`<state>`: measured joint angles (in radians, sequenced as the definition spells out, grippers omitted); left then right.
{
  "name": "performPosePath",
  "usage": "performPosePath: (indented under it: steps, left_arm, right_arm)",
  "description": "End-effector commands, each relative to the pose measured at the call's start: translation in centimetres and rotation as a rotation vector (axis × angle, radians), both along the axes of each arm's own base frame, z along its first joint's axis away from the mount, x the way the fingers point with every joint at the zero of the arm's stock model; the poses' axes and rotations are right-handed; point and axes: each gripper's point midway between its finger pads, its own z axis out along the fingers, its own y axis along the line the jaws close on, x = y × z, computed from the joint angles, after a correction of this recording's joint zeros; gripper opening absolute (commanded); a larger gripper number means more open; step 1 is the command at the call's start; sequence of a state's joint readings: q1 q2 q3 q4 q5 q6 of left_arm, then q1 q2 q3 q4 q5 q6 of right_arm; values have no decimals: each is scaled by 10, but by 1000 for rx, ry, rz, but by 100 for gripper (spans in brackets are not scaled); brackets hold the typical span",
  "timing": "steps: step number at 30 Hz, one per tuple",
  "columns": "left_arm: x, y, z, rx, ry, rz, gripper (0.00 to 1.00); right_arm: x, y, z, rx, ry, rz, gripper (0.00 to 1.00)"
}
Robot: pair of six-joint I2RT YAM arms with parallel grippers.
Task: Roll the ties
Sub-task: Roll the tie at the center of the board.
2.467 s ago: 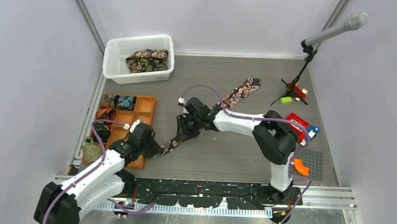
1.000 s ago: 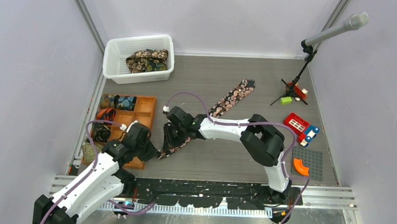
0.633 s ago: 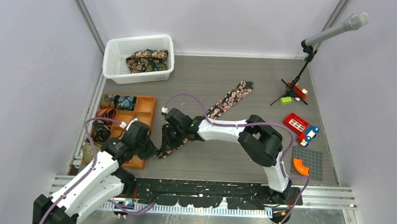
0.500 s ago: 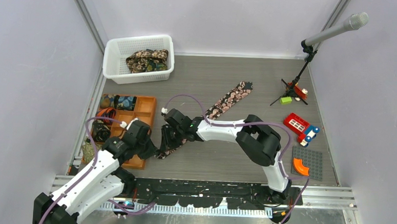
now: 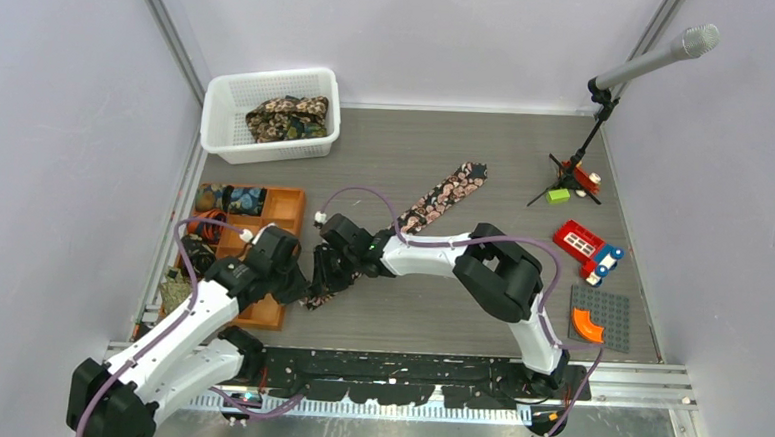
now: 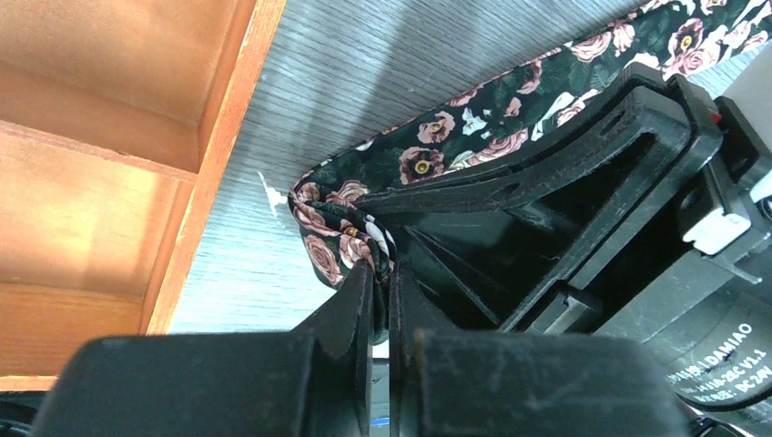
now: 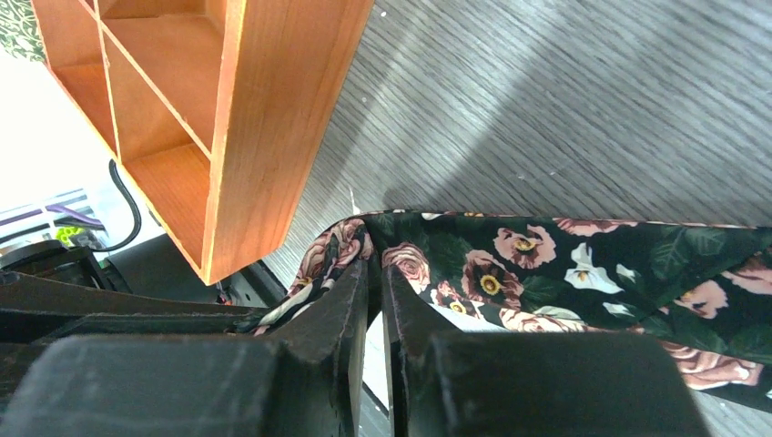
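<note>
A black tie with pink-cream flowers (image 5: 443,195) lies diagonally on the grey table, its wide end a little right of centre. Its narrow end is folded near the orange tray. My left gripper (image 5: 303,292) is shut on that folded end (image 6: 339,238). My right gripper (image 5: 322,280) is shut on the same end right beside it (image 7: 473,264), its body showing in the left wrist view (image 6: 583,200). More ties (image 5: 287,117) lie bunched in the white basket.
An orange compartment tray (image 5: 280,235) with rolled ties stands at the left, its corner close to both grippers (image 7: 273,118). The white mesh basket (image 5: 224,130) is far left. A microphone stand (image 5: 594,119), toy pieces (image 5: 587,247) and a grey plate (image 5: 609,318) are at the right.
My right gripper, shut on the tie's narrow end, has moved left and nearer toward the tray corner. The tie's wide end has slid left and nearer along the table.
</note>
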<state>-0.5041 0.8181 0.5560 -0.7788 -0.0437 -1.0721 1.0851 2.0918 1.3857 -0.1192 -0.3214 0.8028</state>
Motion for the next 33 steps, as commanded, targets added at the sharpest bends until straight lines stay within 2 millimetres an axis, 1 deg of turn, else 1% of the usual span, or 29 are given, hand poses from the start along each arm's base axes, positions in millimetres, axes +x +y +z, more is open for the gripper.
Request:
performPosePath:
  steps: [1, 6, 10, 18, 23, 28, 33]
  left_arm:
    - [23, -13, 16, -34, -81, -15, 0]
    - [29, -18, 8, -30, -64, -28, 0]
    - [34, -21, 6, -24, -62, -39, 0]
    - [41, -24, -4, -4, -46, -54, 0]
    - [46, -25, -11, 14, -34, -54, 0]
    - [51, -27, -18, 22, -27, -53, 0]
    - [56, -30, -23, 29, -16, -51, 0]
  right_arm:
    - [-5, 16, 17, 83, 4, 22, 17]
    - [-5, 12, 13, 78, 4, 13, 17]
    - [-6, 8, 10, 67, 2, 8, 17]
    - [3, -5, 10, 30, -40, -1, 17]
    - [9, -19, 18, -10, -86, -6, 17]
    - [15, -38, 25, -77, -136, -30, 17]
    - [16, -55, 34, -100, -167, -47, 18]
